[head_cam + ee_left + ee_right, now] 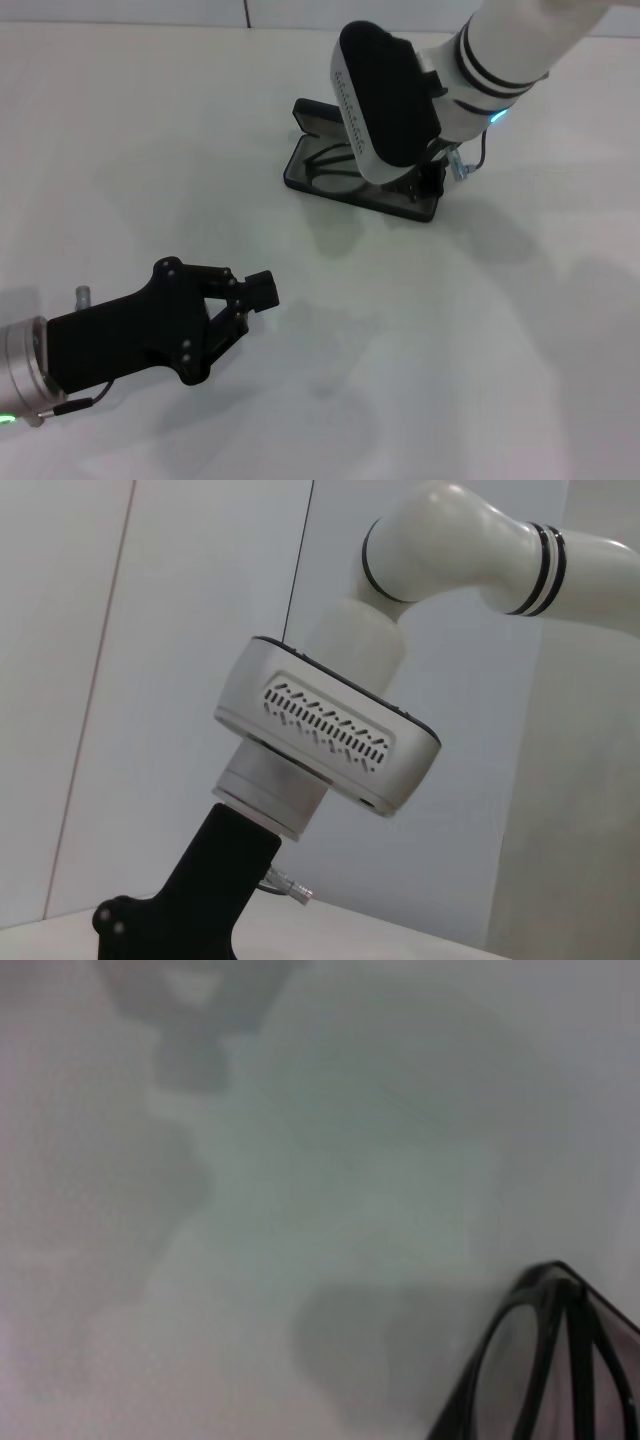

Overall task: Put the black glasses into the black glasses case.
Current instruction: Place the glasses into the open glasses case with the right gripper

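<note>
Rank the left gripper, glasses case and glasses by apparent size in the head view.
1. Left gripper, though nearness to the camera inflates it.
2. Glasses case, partly hidden by the right arm.
3. Glasses, lying inside the case.

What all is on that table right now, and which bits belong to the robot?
black glasses case: one, black with grey lining, lying open on the far side of the table.
black glasses: one pair, thin black frame, lying inside the open case, partly hidden by the right arm.
table: one, white, under everything.
left pincer: one, black, low over the near left of the table, touching nothing.
right pincer: one, black on a white arm, down at the case's right end; mostly hidden.
</note>
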Controlling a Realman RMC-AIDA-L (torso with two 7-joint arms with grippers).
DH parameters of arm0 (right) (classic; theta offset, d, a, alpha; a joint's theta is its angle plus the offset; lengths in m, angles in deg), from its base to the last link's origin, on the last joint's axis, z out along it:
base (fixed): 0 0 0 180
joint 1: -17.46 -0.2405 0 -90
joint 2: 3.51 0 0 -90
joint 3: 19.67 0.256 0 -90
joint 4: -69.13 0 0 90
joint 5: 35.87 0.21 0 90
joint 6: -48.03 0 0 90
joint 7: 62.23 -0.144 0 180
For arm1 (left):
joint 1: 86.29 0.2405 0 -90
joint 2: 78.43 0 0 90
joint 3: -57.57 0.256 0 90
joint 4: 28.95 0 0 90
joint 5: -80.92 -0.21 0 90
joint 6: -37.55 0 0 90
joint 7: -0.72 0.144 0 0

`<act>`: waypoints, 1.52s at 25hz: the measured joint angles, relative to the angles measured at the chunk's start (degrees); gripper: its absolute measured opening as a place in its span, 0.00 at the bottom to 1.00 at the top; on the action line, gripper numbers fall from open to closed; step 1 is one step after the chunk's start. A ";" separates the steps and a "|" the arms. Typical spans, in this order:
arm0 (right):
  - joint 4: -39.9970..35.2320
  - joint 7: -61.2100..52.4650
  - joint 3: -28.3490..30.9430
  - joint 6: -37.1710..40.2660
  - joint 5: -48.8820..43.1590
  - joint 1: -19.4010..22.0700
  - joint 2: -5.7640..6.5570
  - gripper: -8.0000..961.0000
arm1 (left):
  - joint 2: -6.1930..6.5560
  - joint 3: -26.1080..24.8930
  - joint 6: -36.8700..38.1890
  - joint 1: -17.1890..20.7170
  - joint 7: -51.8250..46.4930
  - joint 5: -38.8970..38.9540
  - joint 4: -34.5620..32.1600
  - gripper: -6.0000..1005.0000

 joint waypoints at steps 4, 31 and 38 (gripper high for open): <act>-0.02 -0.11 0.72 -0.13 -0.76 0.58 0.00 0.05 | 0.00 0.00 0.00 0.01 0.00 0.03 0.01 0.06; 1.97 0.89 6.95 -0.63 -1.54 0.51 0.00 0.06 | -0.05 0.00 0.00 -0.17 0.00 0.56 0.09 0.06; 5.84 1.31 7.00 -1.73 0.05 -1.49 0.00 0.06 | -0.10 0.03 0.00 0.11 0.00 0.54 0.10 0.06</act>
